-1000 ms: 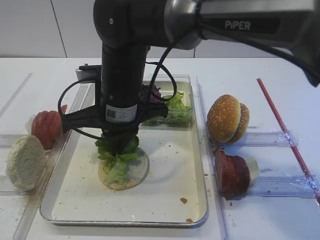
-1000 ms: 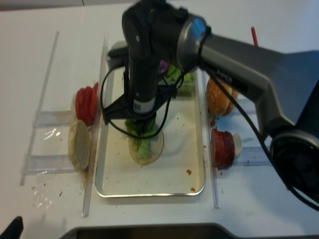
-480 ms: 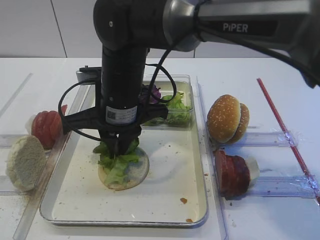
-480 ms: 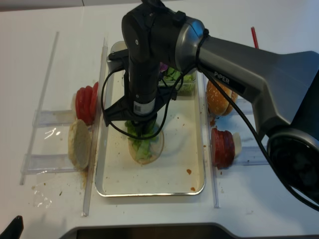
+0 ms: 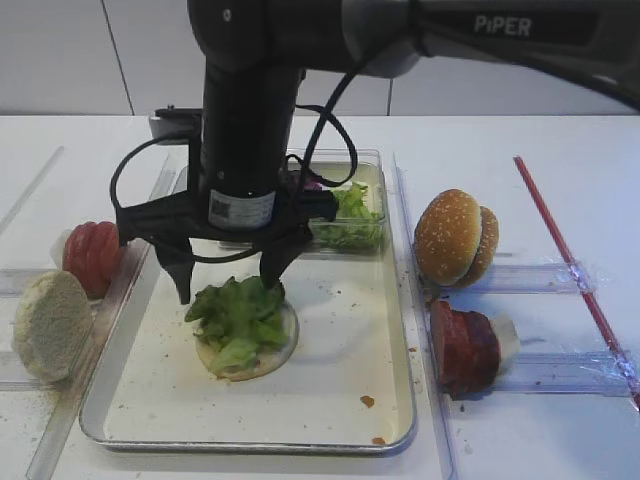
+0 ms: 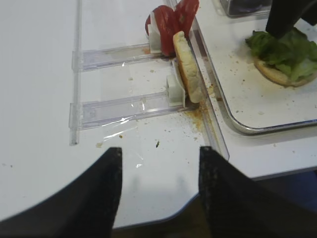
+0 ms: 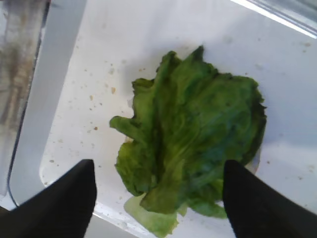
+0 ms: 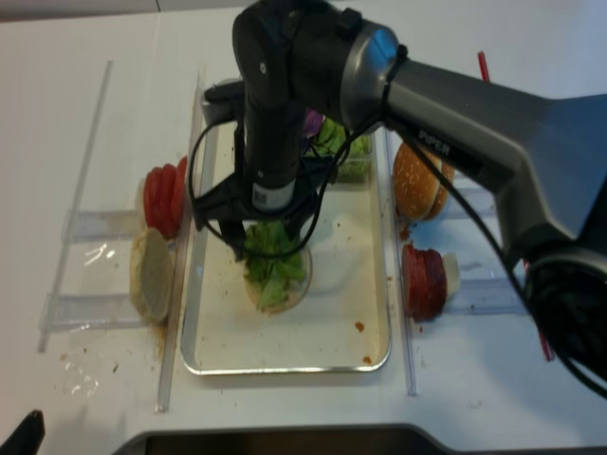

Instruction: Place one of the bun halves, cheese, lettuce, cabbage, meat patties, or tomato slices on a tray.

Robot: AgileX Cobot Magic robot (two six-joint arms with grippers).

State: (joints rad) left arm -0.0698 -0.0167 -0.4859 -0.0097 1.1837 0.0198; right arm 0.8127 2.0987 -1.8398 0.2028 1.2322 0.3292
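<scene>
**Green lettuce lies on a bun round in the tray, black hand spread wide above it**

Green and frilly, the lettuce (image 5: pixel 238 315) lies on a pale flat bun round (image 5: pixel 262 352) on the left half of the metal tray (image 5: pixel 395 420). The right hand (image 5: pixel 228 288) hangs just above it, released: its two black fingers (image 5: pixel 182 272) stand wide apart, one on each side of the leaf, gripping nothing. In the right wrist view the leaf fills the space between the two finger ends, its ribs fanning out from a narrower stalk end toward a broad crinkled edge. Its long axis runs roughly along the tray's length.

The thick black arm and its looping cable stand in front of the clear plastic box (image 5: pixel 366 196) at the tray's far end, hiding part of it; green leaves and a bit of purple cabbage (image 5: pixel 312 185) show inside. The tray's base is cream, speckled with crumbs, its corners rounded and its rim shiny.

On the white desk (image 5: pixel 560 140), clear plastic racks flank the tray. On the left stand red tomato slices (image 5: pixel 92 255) and a floury bun half (image 5: pixel 48 325) on edge; on the right, sesame bun halves (image 5: pixel 455 238) and dark reddish meat patties (image 5: pixel 465 348). A red straw-like strip (image 5: pixel 570 262) lies far right.

The left hand (image 6: pixel 157 191) hovers over bare desk near the left racks, its dark fingers parted and holding nothing.
</scene>
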